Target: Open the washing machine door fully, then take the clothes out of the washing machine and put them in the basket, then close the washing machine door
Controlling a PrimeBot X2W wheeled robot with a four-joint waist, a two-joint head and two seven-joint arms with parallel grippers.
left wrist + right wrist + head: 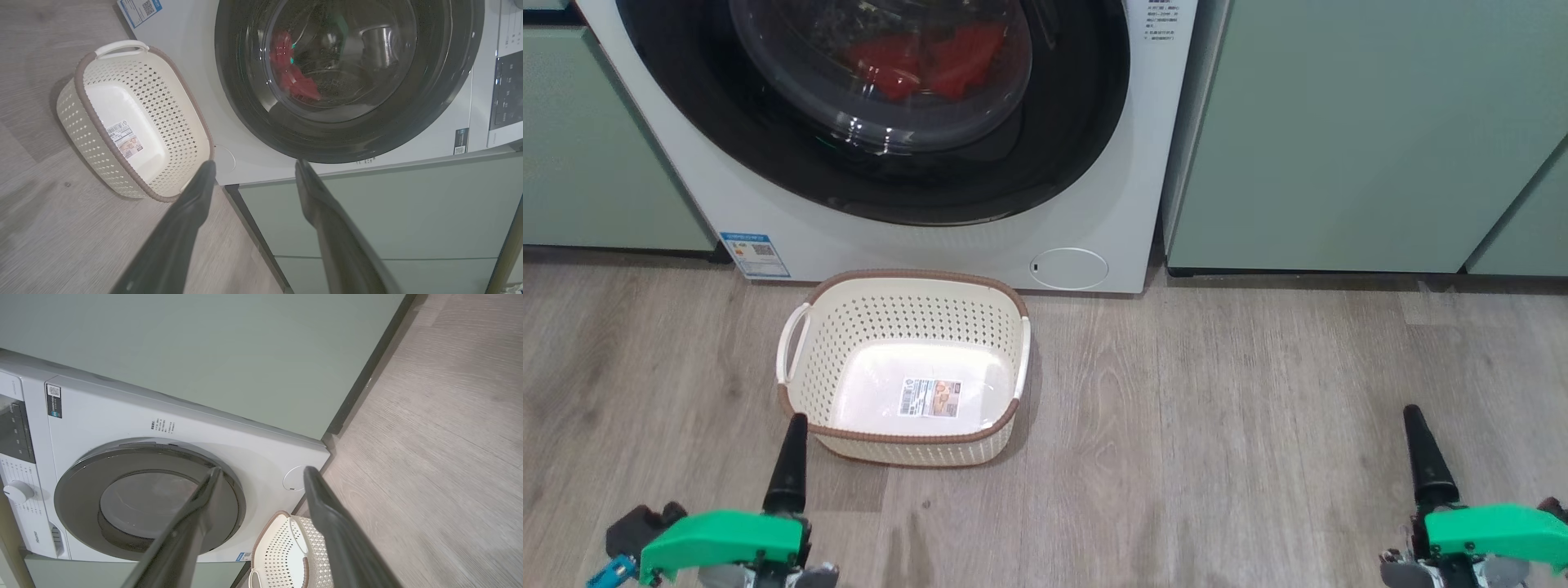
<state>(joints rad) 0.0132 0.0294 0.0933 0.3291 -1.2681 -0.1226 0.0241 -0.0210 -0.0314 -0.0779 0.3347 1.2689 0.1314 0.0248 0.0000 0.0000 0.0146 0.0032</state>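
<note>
The washing machine (915, 245) stands white between cabinets, and the washing machine door (1086, 122) stands slightly ajar. Its black rim (441, 102) rings a clear window, and the clothes (923, 61) show red through that window, also in the left wrist view (300, 83). The basket (903, 282), cream with a brown rim, sits on the floor before the machine with only a label sticker inside. My left gripper (253, 165) is open, its finger (788, 457) just short of the basket's near left corner. My right gripper (261, 471) is open and holds nothing, with its finger (1427, 453) far right of the basket.
Pale green cabinets (1339, 122) flank the machine on both sides. A small round white flap (1068, 268) sits low on the machine's front, behind the basket. Wood-look floor (1217, 425) stretches between the basket and my right gripper.
</note>
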